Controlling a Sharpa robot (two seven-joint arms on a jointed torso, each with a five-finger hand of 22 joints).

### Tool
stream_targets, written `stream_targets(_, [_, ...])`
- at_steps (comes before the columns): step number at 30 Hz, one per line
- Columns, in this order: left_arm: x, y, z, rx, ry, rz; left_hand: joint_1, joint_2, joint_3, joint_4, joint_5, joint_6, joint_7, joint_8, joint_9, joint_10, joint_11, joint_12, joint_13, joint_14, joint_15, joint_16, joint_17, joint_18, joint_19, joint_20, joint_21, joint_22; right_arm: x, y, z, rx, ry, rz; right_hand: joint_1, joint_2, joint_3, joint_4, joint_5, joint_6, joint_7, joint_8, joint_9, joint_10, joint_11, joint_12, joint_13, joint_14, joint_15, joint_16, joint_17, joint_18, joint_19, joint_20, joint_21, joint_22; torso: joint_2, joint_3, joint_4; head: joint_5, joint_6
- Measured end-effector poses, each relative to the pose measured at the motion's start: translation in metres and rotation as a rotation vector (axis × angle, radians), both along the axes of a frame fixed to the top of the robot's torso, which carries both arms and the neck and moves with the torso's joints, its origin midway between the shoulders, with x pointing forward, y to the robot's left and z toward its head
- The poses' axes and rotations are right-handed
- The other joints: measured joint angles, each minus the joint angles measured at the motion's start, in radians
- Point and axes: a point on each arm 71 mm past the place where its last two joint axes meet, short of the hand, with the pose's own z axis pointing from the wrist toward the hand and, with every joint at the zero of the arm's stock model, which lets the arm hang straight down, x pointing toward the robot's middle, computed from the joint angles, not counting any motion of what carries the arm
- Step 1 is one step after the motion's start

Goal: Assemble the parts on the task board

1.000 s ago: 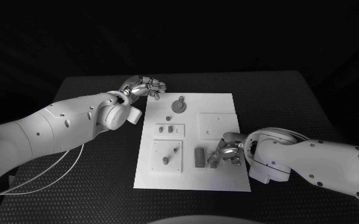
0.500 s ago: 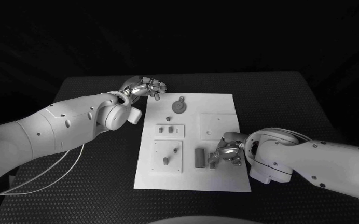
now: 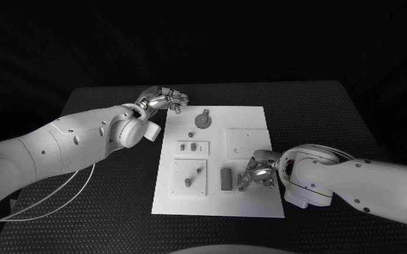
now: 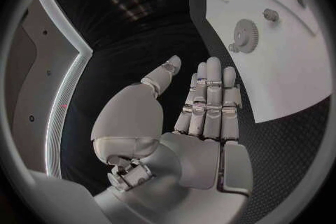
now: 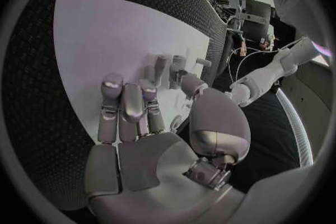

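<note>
The white task board [image 3: 250, 202] lies in the middle of the table. On it are a round gear-like part [image 3: 202, 119], two small pegs [image 3: 189, 146] in a raised plate, and a dark rectangular part [image 3: 226, 179]. My right hand [image 3: 257, 175] rests low over the board's near right area, its fingertips beside the dark part. In the right wrist view that hand [image 5: 140, 123] has its fingers curled over the board [image 5: 98, 39], with upright parts [image 5: 162, 63] just beyond the fingertips and nothing held. My left hand [image 3: 166, 98] hovers off the board's far left corner; its fingers [image 4: 210, 101] are straight and hold nothing.
A square raised plate [image 3: 247, 140] sits right of centre on the board, and another plate [image 3: 190, 177] with two small pegs lies at the near left. Black table [image 3: 322, 113] surrounds the board. The gear [image 4: 245, 35] also appears in the left wrist view.
My right hand has shifted slightly toward the board's near edge beside the dark part. The left hand has not moved.
</note>
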Motion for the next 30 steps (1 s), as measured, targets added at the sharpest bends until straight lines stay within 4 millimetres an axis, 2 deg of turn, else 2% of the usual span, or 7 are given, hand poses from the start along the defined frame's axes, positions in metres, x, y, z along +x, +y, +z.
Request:
stream_targets(7, [0.0000,0.0004,-0.0001,0.000,0.001,0.001,0.000,0.000,0.000,0.000,0.000,0.000,0.000,0.000,0.000,0.000,0.000,0.000,0.000,0.000,0.000,0.000,0.000,0.000,0.000,0.000,0.000,0.001,-0.0012,-0.0028,-0.0016,-0.017,0.020,0.022,0.022,-0.022,-0.036,-0.035,0.000,-0.006,0.004,-0.005,0.000,-0.007,0.000,-0.004,-0.001,-0.002,0.000,-0.006,-0.004,0.000,0.000,0.000,0.000,-0.002,0.000,0.0002,-0.0002,0.000,-0.001])
stream_targets(13, [-0.0001,0.0003,-0.0001,0.000,0.001,0.000,0.000,0.000,0.000,0.000,0.000,0.000,0.000,0.000,0.000,0.000,0.000,0.000,0.000,0.000,0.000,0.000,0.000,0.000,0.000,0.000,0.000,0.001,-0.0017,-0.0032,-0.0025,-0.027,0.029,0.037,0.019,-0.025,-0.077,-0.044,0.000,-0.009,0.004,-0.005,0.002,-0.011,0.003,-0.004,0.000,-0.008,-0.003,-0.006,-0.004,0.000,-0.007,0.000,0.000,-0.004,0.000,0.0003,-0.0002,0.000,-0.001])
stream_targets(20, [-0.0001,0.0002,-0.0001,0.000,0.002,0.000,0.000,0.000,0.000,0.000,0.000,0.000,0.000,0.000,0.000,0.000,0.000,0.000,0.000,0.000,0.000,0.000,0.001,0.000,0.000,0.000,0.000,0.001,-0.0011,-0.0035,-0.0030,-0.031,0.031,0.042,0.017,-0.023,-0.091,-0.041,0.000,-0.009,0.004,-0.005,0.003,-0.011,0.003,-0.004,0.000,-0.008,-0.003,-0.006,-0.003,0.000,-0.007,0.001,0.000,-0.006,0.000,0.0004,-0.0001,-0.001,-0.002])
stream_targets(26, [-0.0001,0.0002,-0.0002,0.000,0.002,0.000,0.000,0.000,0.000,0.000,0.000,0.000,0.000,0.000,0.000,-0.001,0.001,0.000,0.000,0.000,0.000,0.000,0.001,0.000,0.000,0.000,0.000,0.002,0.0002,-0.0038,-0.0038,-0.036,0.028,0.042,0.008,0.022,-0.108,-0.040,0.000,-0.009,0.004,-0.005,0.006,-0.011,0.003,-0.004,0.004,-0.008,-0.002,-0.006,0.003,0.000,-0.007,0.001,0.000,-0.007,0.001,0.0007,0.0004,-0.001,-0.005])
stream_targets(28, [-0.0001,0.0003,-0.0002,0.001,0.002,0.000,0.000,0.000,0.000,0.000,0.000,0.000,0.000,0.000,0.000,-0.002,0.002,0.000,0.000,0.000,0.000,0.000,0.001,0.000,0.000,0.000,0.000,0.002,0.0005,-0.0024,-0.0041,-0.037,0.026,0.046,0.006,0.054,-0.109,-0.039,0.000,-0.009,0.003,-0.005,0.006,-0.009,0.001,-0.004,0.005,-0.008,-0.002,-0.002,0.005,0.000,-0.007,0.001,0.000,-0.008,0.001,0.0008,0.0004,0.000,-0.006])
stream_targets(30, [-0.0001,0.0004,-0.0002,0.001,0.002,0.000,0.000,0.000,0.000,0.000,0.000,0.000,0.000,0.000,0.000,-0.002,0.002,0.000,0.000,0.000,0.000,0.000,0.002,0.000,0.000,0.000,0.000,0.002,0.0007,-0.0004,-0.0045,-0.040,0.021,0.052,0.017,0.074,-0.112,-0.044,0.000,-0.009,0.003,-0.005,0.007,-0.006,-0.001,-0.004,0.005,-0.008,-0.002,0.000,0.005,0.000,-0.007,0.001,0.000,-0.008,0.001,0.0008,0.0004,0.000,-0.006])
